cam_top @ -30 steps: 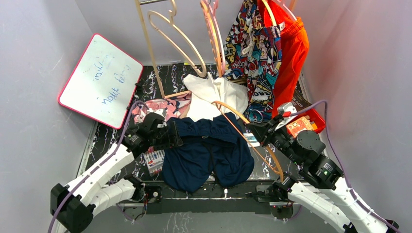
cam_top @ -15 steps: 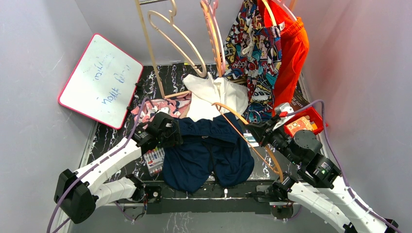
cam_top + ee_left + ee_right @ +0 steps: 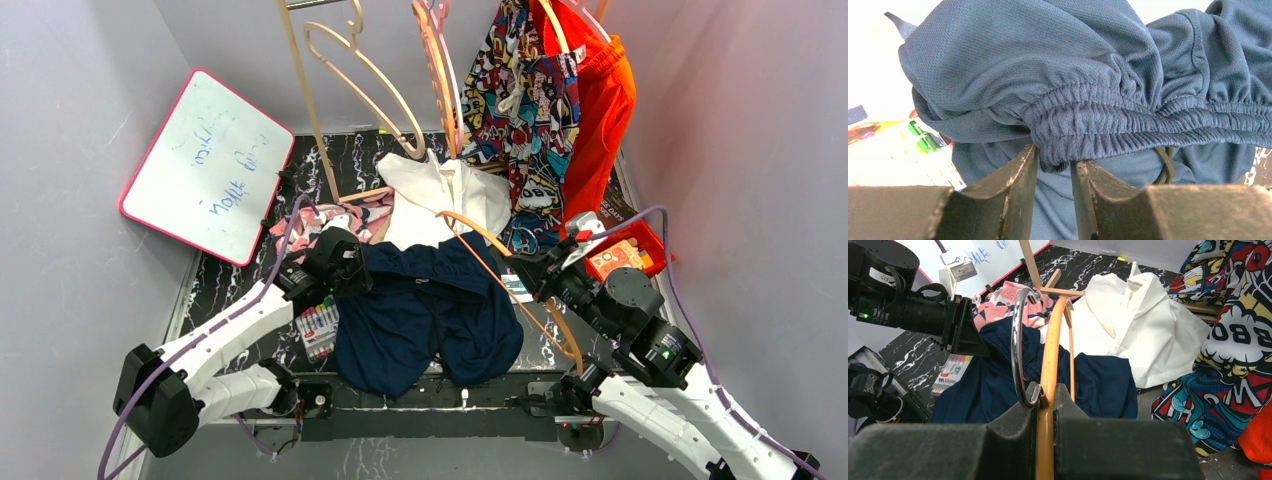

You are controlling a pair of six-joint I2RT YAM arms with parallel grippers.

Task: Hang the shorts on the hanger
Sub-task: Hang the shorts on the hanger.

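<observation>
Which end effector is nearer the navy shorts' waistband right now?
Left. The left end effector is closing on the waistband; the right end effector grips the hanger beside the shorts.

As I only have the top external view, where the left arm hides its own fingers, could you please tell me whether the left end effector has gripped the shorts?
Observer: Not yet. In the left wrist view the left end effector is still closing on the elastic waistband of the shorts.
Operator: Thank you. And the right side?
Observer: In the right wrist view the right end effector is shut on the hanger, beside its metal hook.
</observation>
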